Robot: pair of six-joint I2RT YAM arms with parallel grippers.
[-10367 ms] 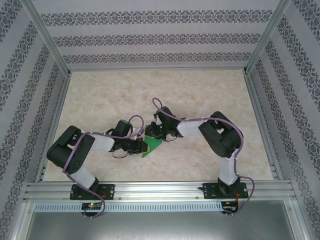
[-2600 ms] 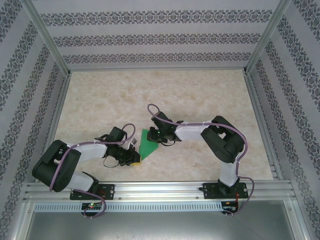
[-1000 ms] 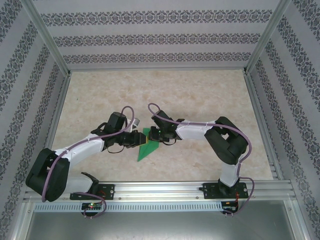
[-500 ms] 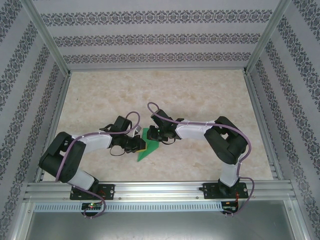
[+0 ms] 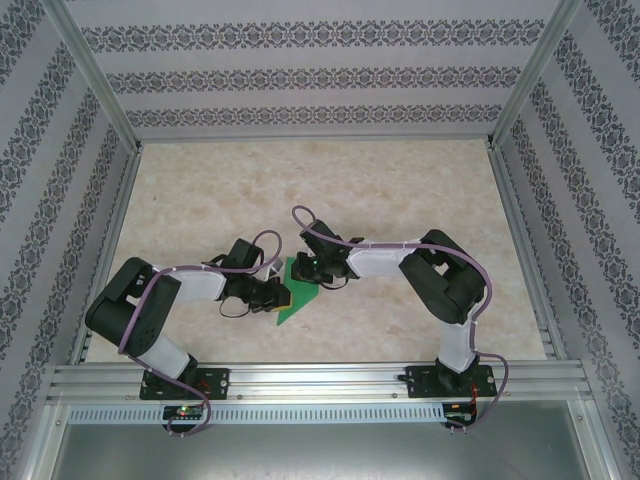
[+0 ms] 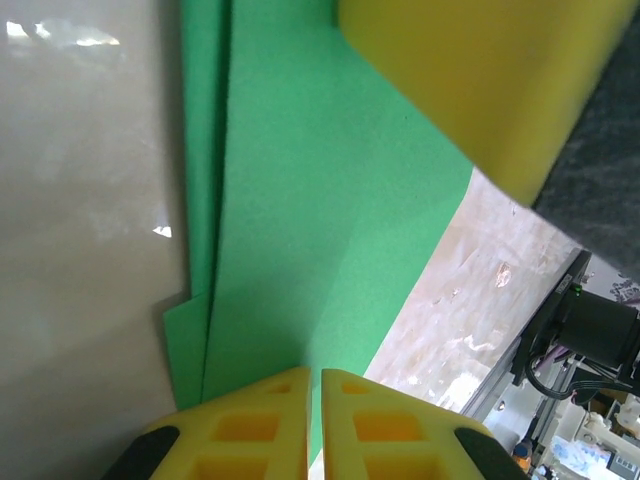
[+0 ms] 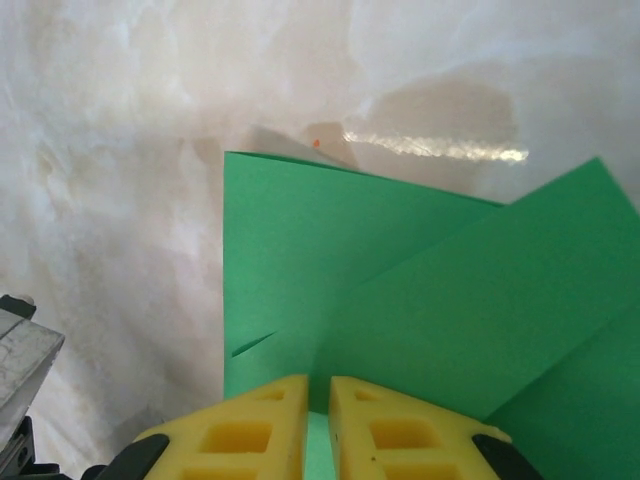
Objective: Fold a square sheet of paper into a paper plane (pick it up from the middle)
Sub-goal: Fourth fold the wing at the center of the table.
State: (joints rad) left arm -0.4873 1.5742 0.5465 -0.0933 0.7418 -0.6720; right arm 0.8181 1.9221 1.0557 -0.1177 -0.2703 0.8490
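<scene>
Near the middle of the surface (image 5: 400,190), your left gripper (image 5: 281,296) is clamped on the near-left edge of the green paper (image 5: 291,306), lower than a second ago and with its elbow drawn back. Your right gripper (image 5: 308,270) is nearly closed over the far edge. Both cover the paper's upper part, and your right gripper's blurred yellow finger (image 6: 480,80) hides one corner.

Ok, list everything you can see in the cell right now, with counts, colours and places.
folded paper sheet: one, bright green, on the table near the front centre, between the grippers.
table: one, beige marble-look, floor of the cell.
walls: three, white with dark patterned stripes, left, back and right.
aluminium rail: one, silver, near edge, carrying both arm bases.
arms: two, black and white with purple cables, bent inward.
left gripper: one, yellow fingers, closed on the paper.
right gripper: one, yellow fingers, nearly closed over the paper.
</scene>
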